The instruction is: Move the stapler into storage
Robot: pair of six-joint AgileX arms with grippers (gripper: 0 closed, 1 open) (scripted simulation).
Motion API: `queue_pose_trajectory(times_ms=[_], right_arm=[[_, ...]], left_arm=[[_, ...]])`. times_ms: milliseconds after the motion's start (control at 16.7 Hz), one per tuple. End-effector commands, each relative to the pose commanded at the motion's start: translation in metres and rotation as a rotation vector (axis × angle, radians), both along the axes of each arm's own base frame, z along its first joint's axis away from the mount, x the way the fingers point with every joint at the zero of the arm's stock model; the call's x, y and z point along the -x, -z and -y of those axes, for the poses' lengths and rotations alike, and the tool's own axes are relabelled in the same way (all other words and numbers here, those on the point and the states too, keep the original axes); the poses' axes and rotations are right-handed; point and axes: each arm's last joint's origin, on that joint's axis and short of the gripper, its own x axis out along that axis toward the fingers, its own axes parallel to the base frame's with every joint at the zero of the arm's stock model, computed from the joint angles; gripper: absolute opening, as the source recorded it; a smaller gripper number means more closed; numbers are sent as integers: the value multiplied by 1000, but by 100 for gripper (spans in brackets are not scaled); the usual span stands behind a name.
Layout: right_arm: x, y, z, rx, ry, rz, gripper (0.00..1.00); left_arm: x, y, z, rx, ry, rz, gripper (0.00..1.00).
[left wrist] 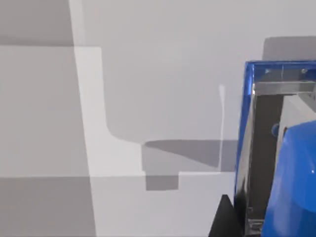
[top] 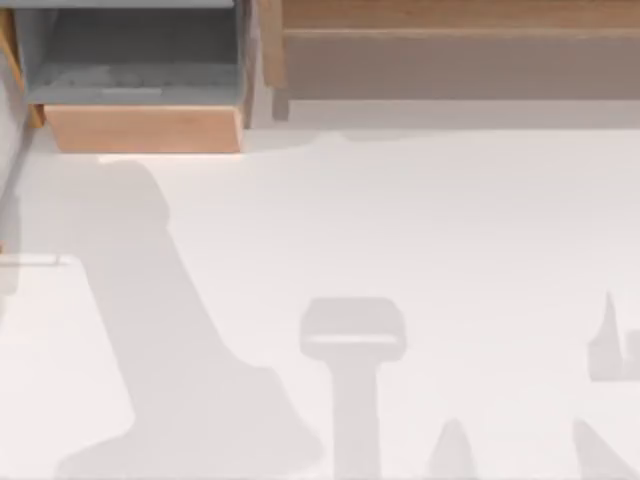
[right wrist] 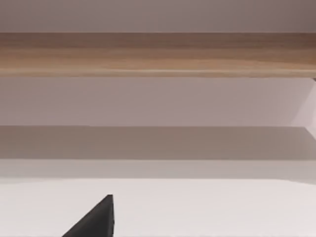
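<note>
Left gripper (left wrist: 232, 217): blue stapler (left wrist: 286, 163) sits right at my fingertip (left wrist: 223, 219); whether I grasp it, I cannot tell. Open wooden drawer (top: 140, 125) lies well apart.

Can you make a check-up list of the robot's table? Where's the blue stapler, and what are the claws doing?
Surface: white table, plain, with grey shadows on it.
Job's things: blue stapler, right beside the left claw, above the table; whether it is gripped cannot be told.
Clutter: nothing seen.
Grippers: left claw by the stapler; right claw over the table, facing the wooden cabinet.
Cables: nothing seen.
Surroundings: open drawer with a wooden front at the top view's upper left; wooden cabinet to its right.
</note>
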Motion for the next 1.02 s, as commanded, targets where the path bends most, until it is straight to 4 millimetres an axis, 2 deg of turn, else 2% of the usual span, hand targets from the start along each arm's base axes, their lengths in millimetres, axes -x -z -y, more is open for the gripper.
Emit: queue_pose_trajectory(times_ms=[120, 900, 1020], right_arm=[[0, 0, 0, 0, 0, 0, 100], [0, 0, 0, 0, 0, 0, 100], [0, 0, 0, 0, 0, 0, 100]], left_arm=[[0, 0, 0, 0, 0, 0, 0], [0, 0, 0, 0, 0, 0, 98], [0, 0, 0, 0, 0, 0, 100]])
